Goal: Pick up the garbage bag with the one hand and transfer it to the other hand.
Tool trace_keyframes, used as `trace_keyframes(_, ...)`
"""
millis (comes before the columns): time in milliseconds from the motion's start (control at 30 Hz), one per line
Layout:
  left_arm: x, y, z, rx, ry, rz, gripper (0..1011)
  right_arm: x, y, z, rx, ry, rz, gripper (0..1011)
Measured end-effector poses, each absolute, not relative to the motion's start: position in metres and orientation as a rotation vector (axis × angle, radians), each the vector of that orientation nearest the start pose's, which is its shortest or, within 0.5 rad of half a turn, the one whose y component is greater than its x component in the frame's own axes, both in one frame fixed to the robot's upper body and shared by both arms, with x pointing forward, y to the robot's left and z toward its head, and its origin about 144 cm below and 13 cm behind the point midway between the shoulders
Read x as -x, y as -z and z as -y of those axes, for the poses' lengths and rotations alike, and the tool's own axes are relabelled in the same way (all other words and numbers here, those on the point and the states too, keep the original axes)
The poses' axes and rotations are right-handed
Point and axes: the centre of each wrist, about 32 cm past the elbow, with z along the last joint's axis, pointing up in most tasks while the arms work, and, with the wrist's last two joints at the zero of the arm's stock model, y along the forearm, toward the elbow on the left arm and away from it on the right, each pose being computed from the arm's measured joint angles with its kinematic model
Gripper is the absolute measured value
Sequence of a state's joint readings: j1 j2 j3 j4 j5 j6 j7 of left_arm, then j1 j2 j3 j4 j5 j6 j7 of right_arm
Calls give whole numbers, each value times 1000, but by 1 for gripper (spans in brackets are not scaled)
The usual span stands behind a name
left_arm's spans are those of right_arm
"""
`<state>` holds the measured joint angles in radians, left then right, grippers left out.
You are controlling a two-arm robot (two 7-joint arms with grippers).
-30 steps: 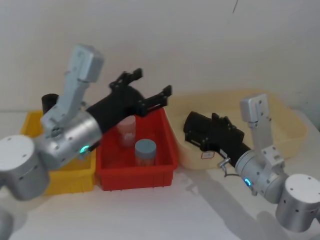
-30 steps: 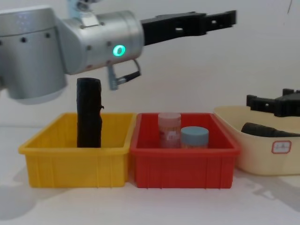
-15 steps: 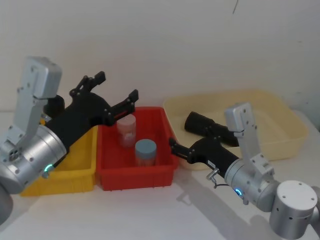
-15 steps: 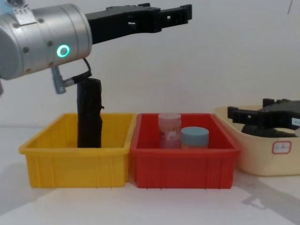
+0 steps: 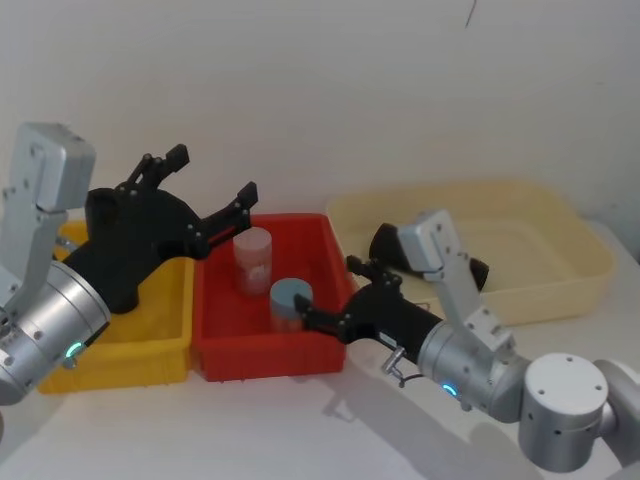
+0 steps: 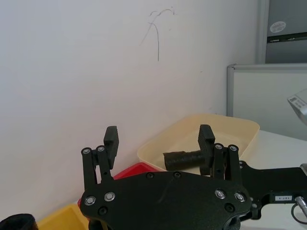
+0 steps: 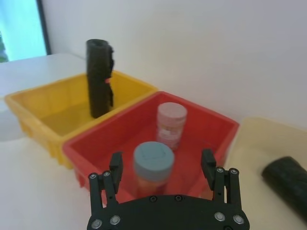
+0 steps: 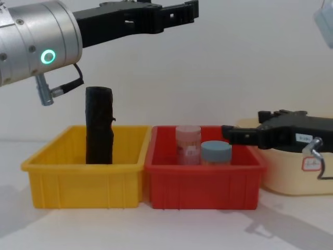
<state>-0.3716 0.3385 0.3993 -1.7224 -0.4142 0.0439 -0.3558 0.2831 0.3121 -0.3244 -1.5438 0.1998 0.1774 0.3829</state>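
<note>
The garbage bag (image 8: 99, 125) is standing upright in the yellow bin (image 8: 78, 182), below and behind my wide-open left gripper (image 8: 179, 11). I am keeping that gripper clear of it. My right gripper (image 8: 231, 135) is hovering wide open beside the blue-lidded jar (image 8: 216, 152).

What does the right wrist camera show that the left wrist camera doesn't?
Right wrist view alone: the pink-lidded jar and blue-lidded jar in the red bin, beyond the open right end effector. Left wrist view alone: a wall scribble past the open left end effector. Both: the cream tub with a slim black roll lying inside.
</note>
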Motion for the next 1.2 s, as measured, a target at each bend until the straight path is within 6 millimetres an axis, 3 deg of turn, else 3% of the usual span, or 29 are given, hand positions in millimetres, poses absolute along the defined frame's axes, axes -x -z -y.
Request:
trace_keyframes(500, -508, -1290, -194, 198, -774, 263, 1002, -535, -1216, 206, 194, 854, 53, 999)
trace_keyframes(1200, -506, -1290, -196, 200, -777, 266, 1002, -562, -1212, 207, 168, 880, -59, 1000)
